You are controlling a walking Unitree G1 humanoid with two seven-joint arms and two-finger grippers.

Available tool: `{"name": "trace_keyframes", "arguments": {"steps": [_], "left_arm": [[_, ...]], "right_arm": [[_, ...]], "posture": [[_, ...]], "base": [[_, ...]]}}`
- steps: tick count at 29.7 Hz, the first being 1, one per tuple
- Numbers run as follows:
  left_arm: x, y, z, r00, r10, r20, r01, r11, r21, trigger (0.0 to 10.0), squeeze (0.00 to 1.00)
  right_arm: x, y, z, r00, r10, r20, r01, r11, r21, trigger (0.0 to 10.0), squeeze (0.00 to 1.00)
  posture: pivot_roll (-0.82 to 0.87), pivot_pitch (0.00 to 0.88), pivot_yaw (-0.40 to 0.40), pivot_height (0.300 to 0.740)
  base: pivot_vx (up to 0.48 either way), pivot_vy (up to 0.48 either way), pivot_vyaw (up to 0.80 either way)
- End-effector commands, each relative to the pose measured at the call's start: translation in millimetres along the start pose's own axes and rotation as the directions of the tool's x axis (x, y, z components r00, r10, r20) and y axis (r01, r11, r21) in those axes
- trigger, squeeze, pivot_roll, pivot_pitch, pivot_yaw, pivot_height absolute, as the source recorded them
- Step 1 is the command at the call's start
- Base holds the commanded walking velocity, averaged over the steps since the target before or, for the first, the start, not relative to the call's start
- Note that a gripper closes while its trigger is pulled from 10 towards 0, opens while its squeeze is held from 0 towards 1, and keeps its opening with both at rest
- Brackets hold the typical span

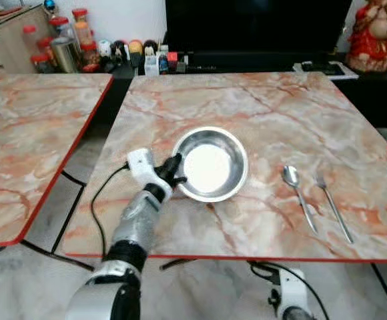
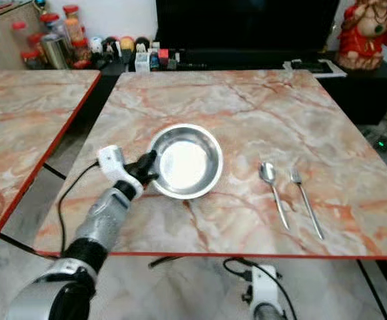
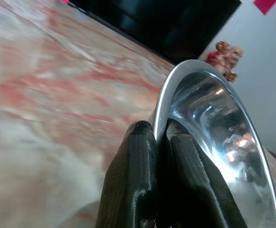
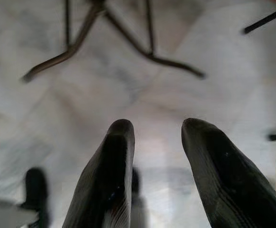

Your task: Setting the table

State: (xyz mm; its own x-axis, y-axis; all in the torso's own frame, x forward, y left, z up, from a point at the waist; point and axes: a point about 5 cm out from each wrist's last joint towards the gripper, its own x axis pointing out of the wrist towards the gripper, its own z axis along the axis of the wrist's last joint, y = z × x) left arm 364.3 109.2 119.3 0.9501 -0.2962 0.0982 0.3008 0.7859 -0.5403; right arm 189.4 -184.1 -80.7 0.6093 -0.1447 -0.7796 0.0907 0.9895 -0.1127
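A round steel bowl (image 1: pixel 210 163) is held up above the marble table (image 1: pixel 280 107). My left gripper (image 1: pixel 175 169) is shut on the bowl's left rim; in the left wrist view its black fingers (image 3: pixel 142 180) pinch the shiny rim (image 3: pixel 176 80). To the right of the bowl lie a spoon (image 1: pixel 297 193) and a fork (image 1: pixel 333 205), side by side, handles toward me. My right gripper (image 4: pixel 154 137) hangs below the table's front edge, open above the pale floor, with nothing between its fingers.
A second marble table (image 1: pixel 27 140) stands to the left across a narrow gap. Jars and bottles (image 1: pixel 67 43) crowd the back left, a dark TV unit (image 1: pixel 253 33) is behind, and a red figurine (image 1: pixel 377 33) stands at the back right. Cables run along my arms.
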Motion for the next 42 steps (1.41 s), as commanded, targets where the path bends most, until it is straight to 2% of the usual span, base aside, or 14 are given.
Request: {"name": "trace_keyframes", "arguments": {"steps": [1, 17, 36, 42], "left_arm": [[1.9, -5.4, -1.0, 1.0, -0.013, 0.004, 0.013, 1.0, 0.002, 10.0, 0.0], [1.8, -5.3, -2.0, 1.0, -0.021, -0.011, 0.022, 1.0, 0.021, 10.0, 0.0], [1.3, -6.0, -2.1, 0.999, -0.036, -0.011, 0.036, 0.999, 0.022, 10.0, 0.0], [1.6, -5.9, -1.0, 0.999, -0.035, -0.005, 0.036, 0.999, 0.011, 10.0, 0.0]], "right_arm": [[-0.3, -5.0, -2.8, 1.0, -0.014, -0.012, 0.013, 1.0, -0.004, 10.0, 0.0], [-0.4, -4.8, -3.7, 1.0, -0.014, -0.016, 0.014, 1.0, -0.007, 10.0, 0.0], [-0.6, -4.6, -4.1, 1.0, -0.015, -0.015, 0.014, 1.0, -0.009, 10.0, 0.0], [-0.7, -4.3, -4.5, 1.0, -0.014, -0.016, 0.014, 1.0, -0.006, 10.0, 0.0]], "posture": [[0.03, 0.0, 0.051, 0.74], [0.03, 0.0, 0.051, 0.74], [0.03, 0.0, 0.054, 0.74], [0.03, 0.0, 0.054, 0.74]], "base": [[0.0, 0.0, 0.0], [0.0, 0.0, 0.0], [0.0, -0.291, 0.0], [0.0, 0.0, 0.0]]}}
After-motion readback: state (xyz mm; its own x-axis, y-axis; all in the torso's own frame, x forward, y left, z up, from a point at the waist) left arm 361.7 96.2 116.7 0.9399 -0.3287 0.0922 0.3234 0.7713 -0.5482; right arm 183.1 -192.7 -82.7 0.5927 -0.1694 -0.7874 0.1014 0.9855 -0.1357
